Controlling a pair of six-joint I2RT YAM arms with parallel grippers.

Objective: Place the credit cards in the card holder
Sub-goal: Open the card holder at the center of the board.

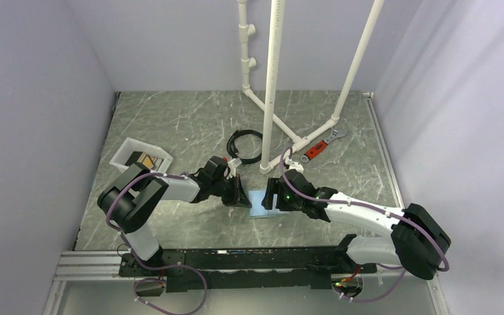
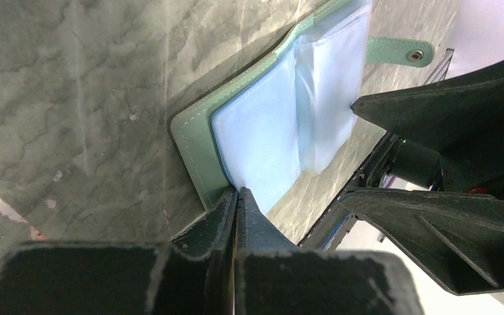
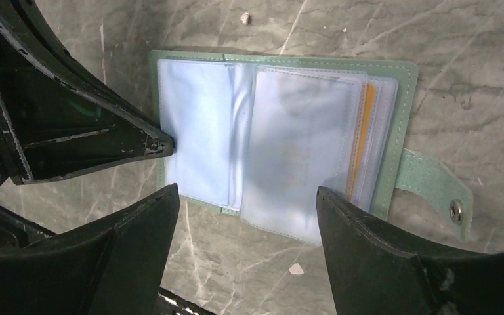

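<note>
Marble table carries the holder, edge-pinned by the closed left gripper; the open right gripper could snag loose sleeves

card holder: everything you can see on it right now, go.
The card holder lies open and flat on the marbled table, between the two grippers. Its cover is grey-green, stitched and leather-like. Inside are light blue translucent plastic sleeves. A strap with a metal snap sticks out on one side. An orange card shows edge-on in a sleeve on that side. The left gripper, shut, touches the opposite edge; whether it pinches it is unclear. The right gripper hangs open over it.
</note>
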